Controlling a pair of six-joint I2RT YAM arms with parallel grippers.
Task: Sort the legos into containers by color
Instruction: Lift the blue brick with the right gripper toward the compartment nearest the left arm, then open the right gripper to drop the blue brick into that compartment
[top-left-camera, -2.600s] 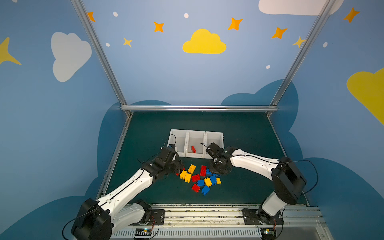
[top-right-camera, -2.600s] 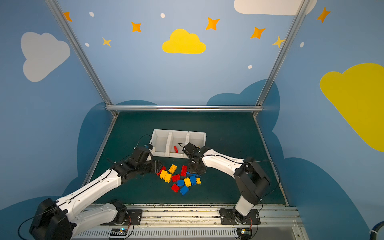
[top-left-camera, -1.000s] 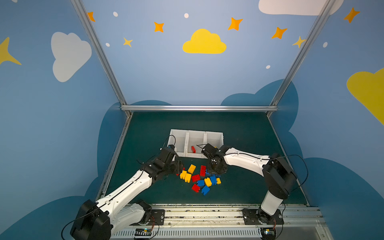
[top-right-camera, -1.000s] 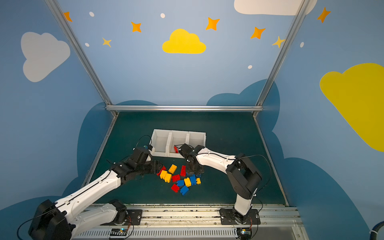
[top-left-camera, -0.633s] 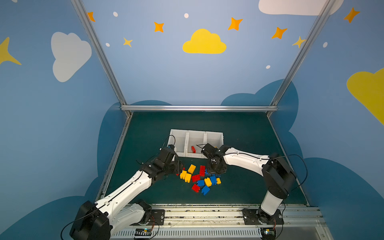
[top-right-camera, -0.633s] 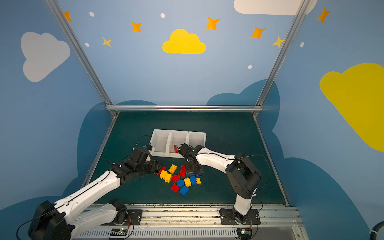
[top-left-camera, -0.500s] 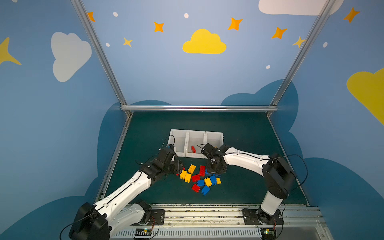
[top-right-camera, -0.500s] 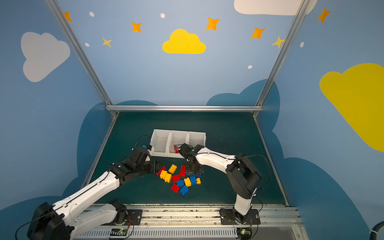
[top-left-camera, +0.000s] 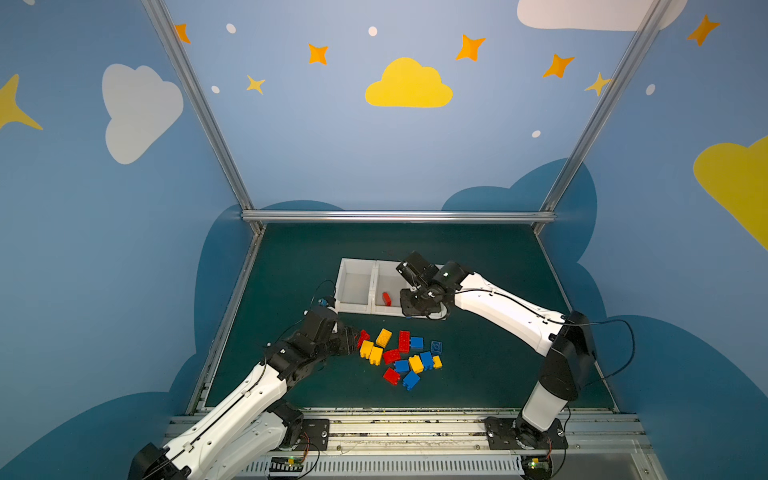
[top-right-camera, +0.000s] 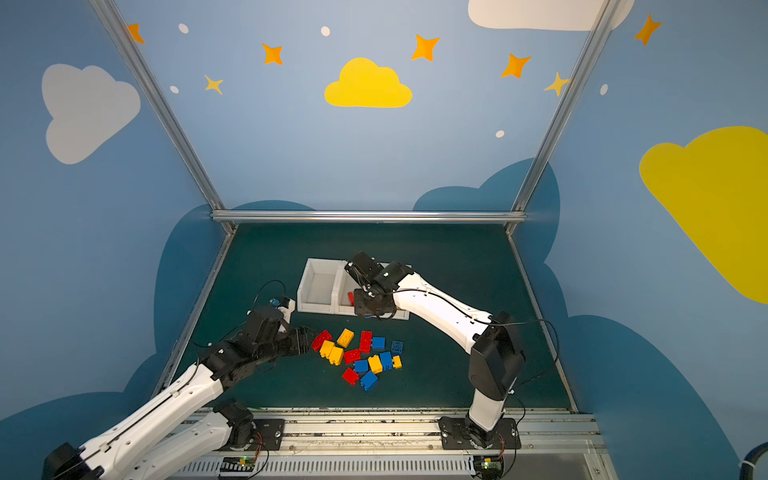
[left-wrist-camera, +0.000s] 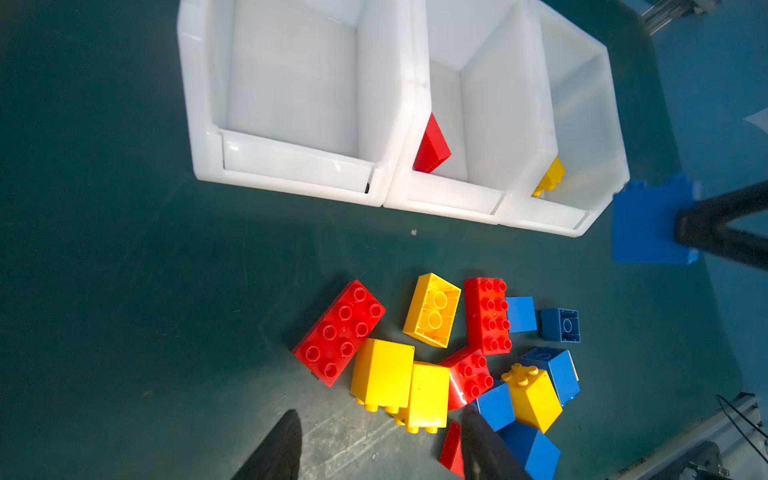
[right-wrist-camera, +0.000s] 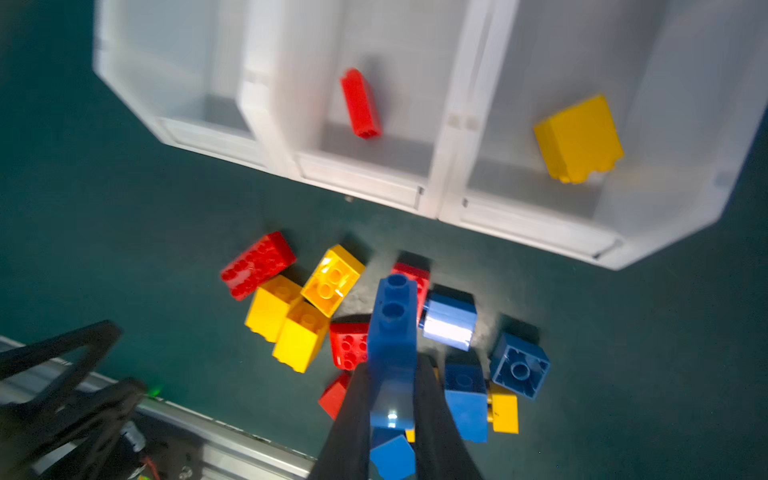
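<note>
While the right hand (right-wrist-camera: 392, 370) clamps a blue brick (right-wrist-camera: 392, 324), legos (right-wrist-camera: 299, 336) lie nearby.

containers (top-left-camera: 353, 308) behind legos (top-left-camera: 391, 356) | middle container (right-wrist-camera: 361, 178): one brick (right-wrist-camera: 360, 104) | right container (right-wrist-camera: 532, 220): another brick (right-wrist-camera: 577, 139)

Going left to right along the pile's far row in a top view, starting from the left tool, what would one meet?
Left tool → long red brick → yellow brick → second long red brick → blue brick → upturned blue brick.

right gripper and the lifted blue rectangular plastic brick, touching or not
Touching: right wrist view shows the right gripper clamping the blue rectangular plastic brick between both fingers.
</note>
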